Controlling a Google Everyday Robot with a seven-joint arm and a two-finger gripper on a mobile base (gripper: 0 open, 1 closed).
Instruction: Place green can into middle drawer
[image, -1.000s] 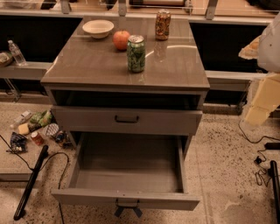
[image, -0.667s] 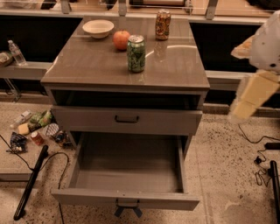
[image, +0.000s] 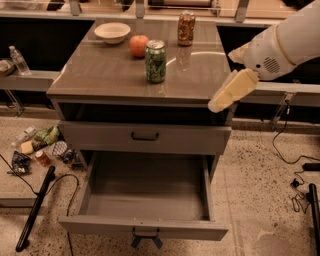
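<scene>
Cabinet top (image: 100, 75): green can (image: 155, 61), gripper (image: 222, 99) right

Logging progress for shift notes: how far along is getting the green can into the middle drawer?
Done: nothing yet; the middle drawer is shut. In hand: the gripper hovers off the right edge of the cabinet top, apart from the green can. Left: opening the middle drawer, grasping the can, upright on the top near the apple, and placing it in the drawer.
</scene>
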